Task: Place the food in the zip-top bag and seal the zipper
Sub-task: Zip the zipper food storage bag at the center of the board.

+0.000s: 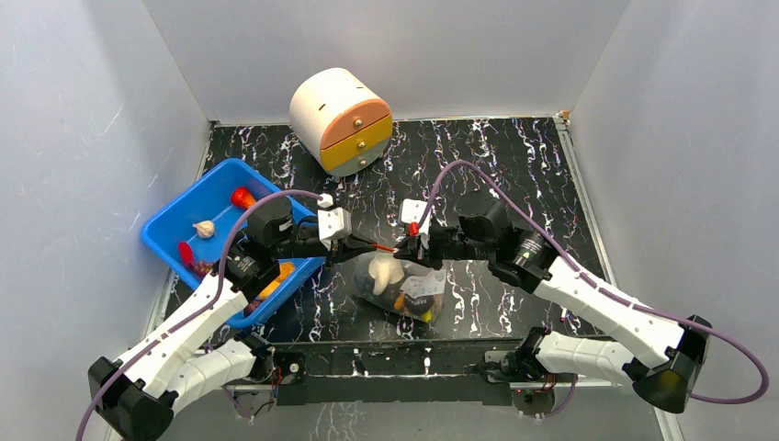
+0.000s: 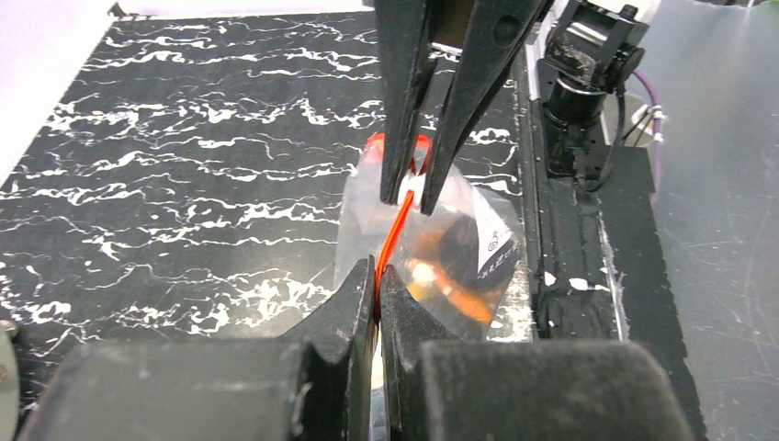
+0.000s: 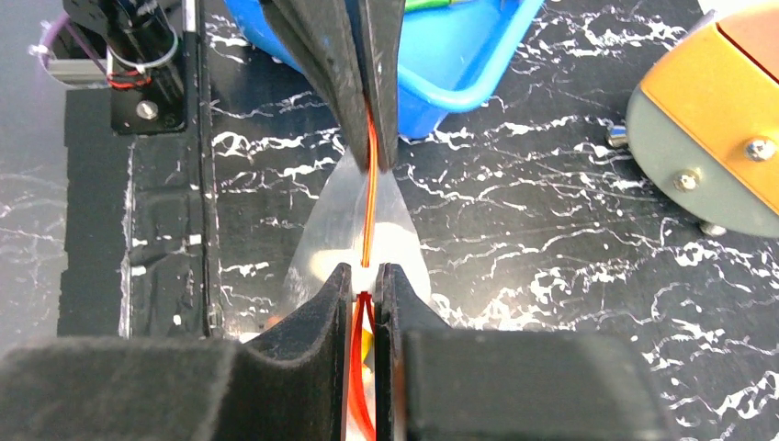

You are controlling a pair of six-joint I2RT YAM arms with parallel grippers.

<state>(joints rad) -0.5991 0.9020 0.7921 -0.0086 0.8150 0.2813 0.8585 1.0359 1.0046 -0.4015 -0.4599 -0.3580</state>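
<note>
While both arms meet over the middle of the black marbled table (image 1: pixel 514 156), left gripper (image 1: pixel 354 245) and right gripper (image 1: pixel 405 246) face each other tip to tip. Each has its fingers pressed together on the zipper (image 2: pixel 396 230), and the red-orange strip runs taut between the two pinches. Zip-top bag (image 1: pixel 409 287) sits below the strip, toward the near edge; food (image 1: pixel 404 296) inside it, white garlic (image 1: pixel 384 272) among dark and orange pieces. Blue bin (image 1: pixel 216 188) to the left holds a red piece (image 1: pixel 242 197) and a pale piece (image 1: pixel 204 228). Round drawer unit (image 1: pixel 342 119) at the far edge
</note>
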